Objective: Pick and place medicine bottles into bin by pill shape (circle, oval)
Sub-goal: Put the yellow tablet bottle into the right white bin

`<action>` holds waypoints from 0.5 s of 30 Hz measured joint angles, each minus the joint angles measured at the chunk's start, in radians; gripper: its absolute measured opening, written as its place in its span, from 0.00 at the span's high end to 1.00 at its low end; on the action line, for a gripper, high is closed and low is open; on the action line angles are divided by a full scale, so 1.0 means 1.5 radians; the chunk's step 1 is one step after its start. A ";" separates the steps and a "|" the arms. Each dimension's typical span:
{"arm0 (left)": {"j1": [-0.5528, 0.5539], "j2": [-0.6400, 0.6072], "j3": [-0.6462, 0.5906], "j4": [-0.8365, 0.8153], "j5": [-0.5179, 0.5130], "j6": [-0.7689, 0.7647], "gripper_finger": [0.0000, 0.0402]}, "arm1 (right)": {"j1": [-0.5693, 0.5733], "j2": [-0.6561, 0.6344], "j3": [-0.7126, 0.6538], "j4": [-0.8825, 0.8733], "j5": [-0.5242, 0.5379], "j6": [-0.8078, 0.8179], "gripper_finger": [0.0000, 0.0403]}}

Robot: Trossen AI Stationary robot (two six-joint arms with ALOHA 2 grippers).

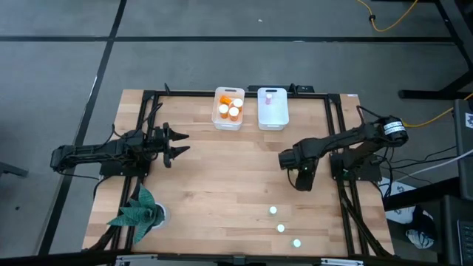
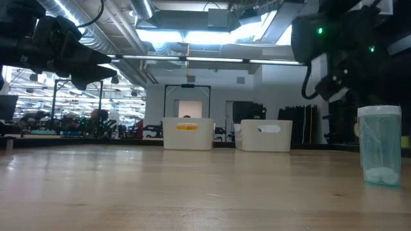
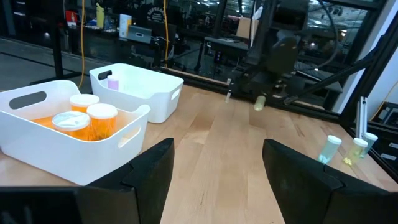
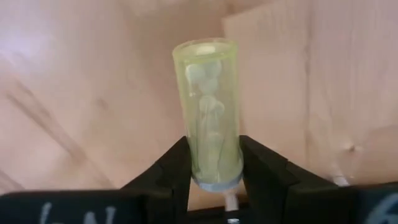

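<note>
My right gripper (image 1: 301, 179) hangs over the table's right middle, pointing steeply down and shut on a small pale green medicine bottle (image 4: 208, 112) with white pills showing inside. My left gripper (image 1: 177, 145) waits open at the left, pointing level toward the right. Three small bottles (image 1: 281, 227) stand on their bases in a row near the front edge; the low view shows one of them (image 2: 379, 145) upright. The left white bin (image 1: 228, 122) holds orange white-capped bottles (image 3: 87, 118). The right white bin (image 1: 272, 120) holds one small bottle (image 1: 269, 94). My right gripper pinches the pale green bottle's two sides (image 4: 193, 163) between its two fingers, at the bottle's end nearest the wrist. The fingers come from above, and the bottle lies along them, reaching out past their tips. It hangs clear of the table (image 3: 260, 102).
A green leafy thing (image 1: 137, 213) sits at the table's front left corner. A black frame (image 1: 334, 118) runs along the far edge and both sides. Bare wood lies between the two arms and in front of the bins.
</note>
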 joint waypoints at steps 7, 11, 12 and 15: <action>0.000 0.000 0.000 0.000 0.000 0.000 0.41 | 0.075 0.000 0.019 0.029 -0.004 0.047 0.68; 0.000 0.000 0.000 0.000 0.000 0.000 0.41 | 0.105 0.000 0.019 0.041 -0.007 0.049 0.67; 0.000 0.000 0.000 0.000 0.000 0.000 0.41 | 0.111 0.000 0.019 0.044 -0.007 0.049 0.67; 0.000 0.000 0.000 0.000 0.000 0.000 0.41 | 0.126 0.000 0.019 0.058 -0.007 0.049 0.67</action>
